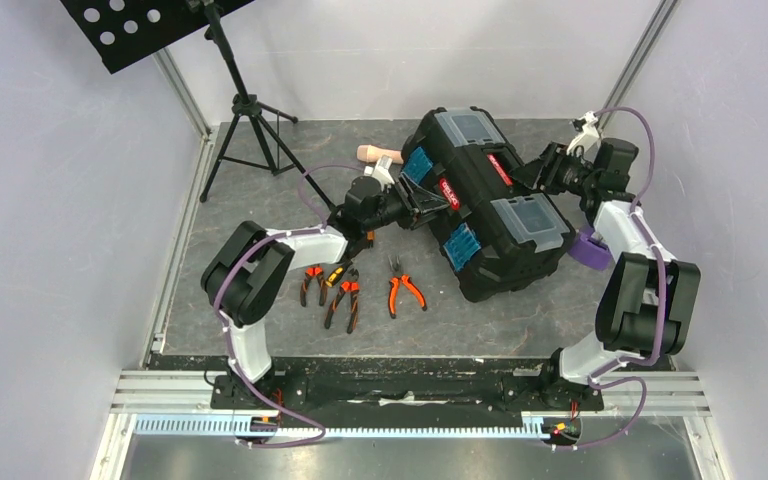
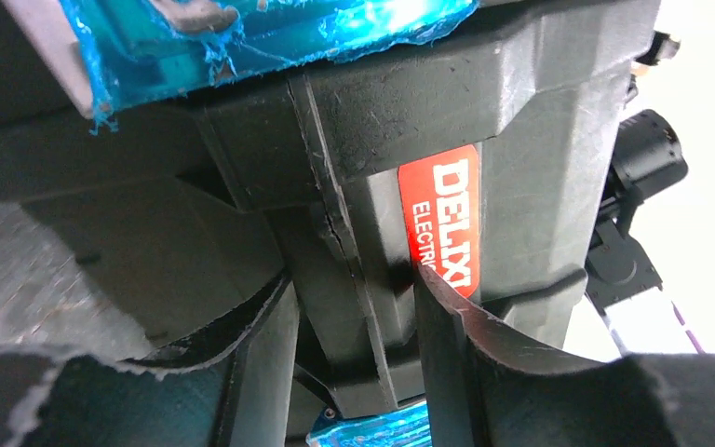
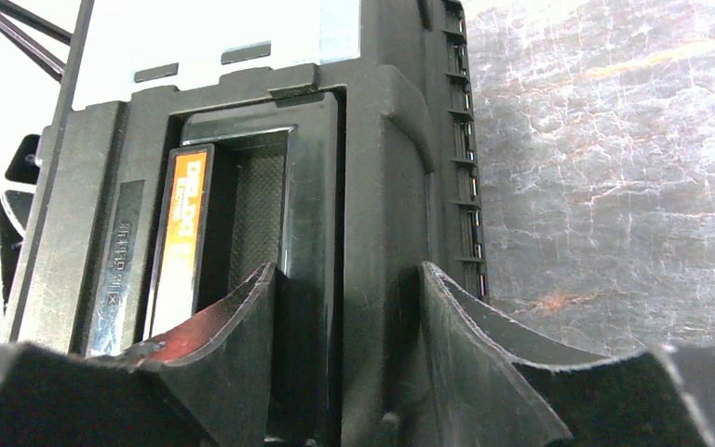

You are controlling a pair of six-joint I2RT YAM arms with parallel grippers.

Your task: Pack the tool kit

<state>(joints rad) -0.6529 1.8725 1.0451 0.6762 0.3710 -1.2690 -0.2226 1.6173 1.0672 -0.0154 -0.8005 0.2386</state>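
Where the top view shows its upper centre, item one: large black plastic toolbox (image 1: 475, 200), lying slantwise on the dark mottled worktop (image 1: 520, 320), with two clear-lidded compartments (image 1: 470, 127) and blue latches (image 1: 460, 245) facing lower left.

Item two: my left tool (image 2: 354, 354), about half closed, fingers pressed to either side of a black ridge of the box beside the red label (image 2: 442, 219).

Item three: my right tool (image 3: 349, 345), at the box's upper right side, about half closed, gripping the black wall next to the handle recess.

Item four: orange-and-black pliers (image 1: 405, 292), several pairs loose on the worktop at centre left, apart from the box.

Sundries: beige cylindrical handle (image 1: 378, 154) just left of the box; purple object (image 1: 590, 248) at its right end, partly hidden by my right arm.
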